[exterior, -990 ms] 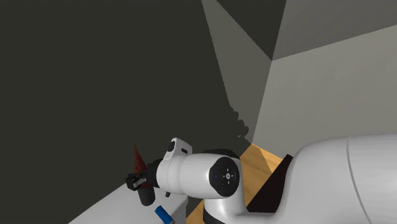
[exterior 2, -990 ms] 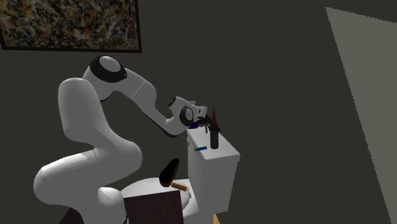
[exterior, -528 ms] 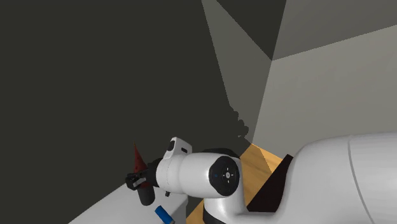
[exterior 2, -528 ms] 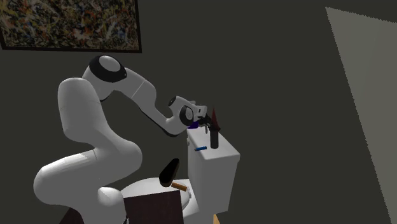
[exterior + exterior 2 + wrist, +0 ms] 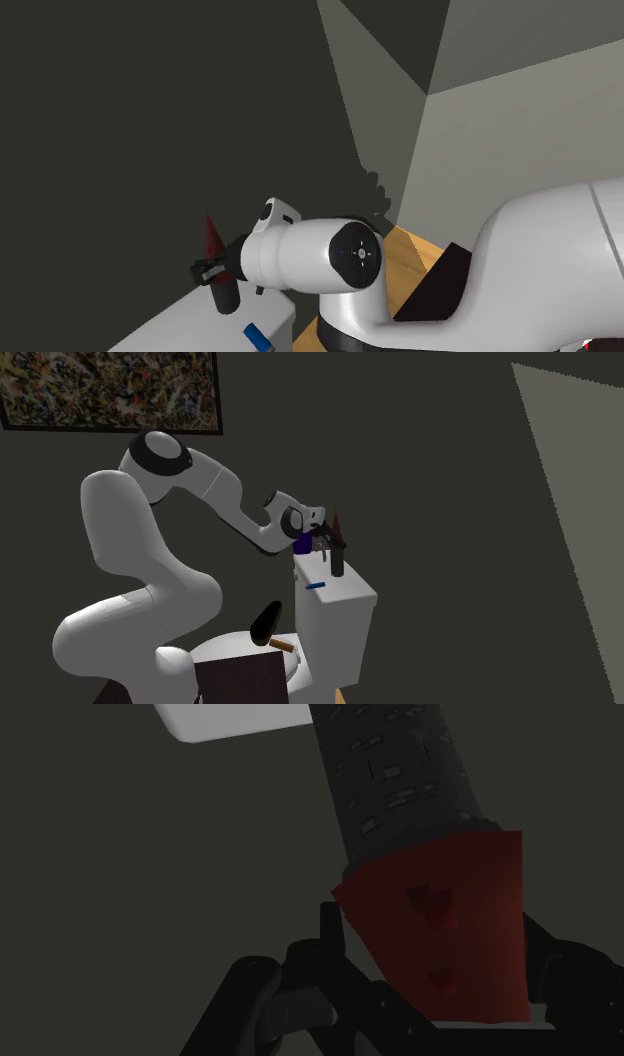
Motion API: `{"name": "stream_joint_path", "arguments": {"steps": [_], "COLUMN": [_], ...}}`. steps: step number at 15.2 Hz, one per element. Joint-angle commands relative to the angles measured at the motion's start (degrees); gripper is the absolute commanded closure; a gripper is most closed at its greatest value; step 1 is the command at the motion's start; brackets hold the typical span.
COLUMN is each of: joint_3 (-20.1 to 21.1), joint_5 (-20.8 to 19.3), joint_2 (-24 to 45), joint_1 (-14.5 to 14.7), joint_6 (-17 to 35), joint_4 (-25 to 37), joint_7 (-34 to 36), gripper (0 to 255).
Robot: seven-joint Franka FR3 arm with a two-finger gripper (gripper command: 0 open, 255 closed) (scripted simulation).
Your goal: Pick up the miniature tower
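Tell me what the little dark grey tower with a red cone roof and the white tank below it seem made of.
The little dark grey tower looks matt, perhaps mock stone: paler brick-like marks ring its round shaft. Its red cone roof is flat and dull, maybe painted. The white tank is smooth and plain, possibly ceramic, though no gloss confirms it.

In the wrist view the miniature tower's [image 5: 415, 854] dark shaft runs off the edge, and its red roof's tip is lost behind the claw [image 5: 415, 972] clasping it. In the shoulder view a small blue thing [image 5: 257, 338] is cut by the bottom edge, too partial to name.
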Motion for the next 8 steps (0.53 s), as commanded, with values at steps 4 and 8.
{"name": "stream_joint_path", "arguments": {"steps": [4,8], "joint_3": [-4.28,-6.11], "joint_5": [-0.61,-0.83], "joint_2": [1.92,2.63], "joint_1": [3.60,5.16], "joint_6": [-3.08,-4.45], "joint_4": [0.83,1.29], "joint_7": [-1.55,-2.18], "gripper": [255,255]}}
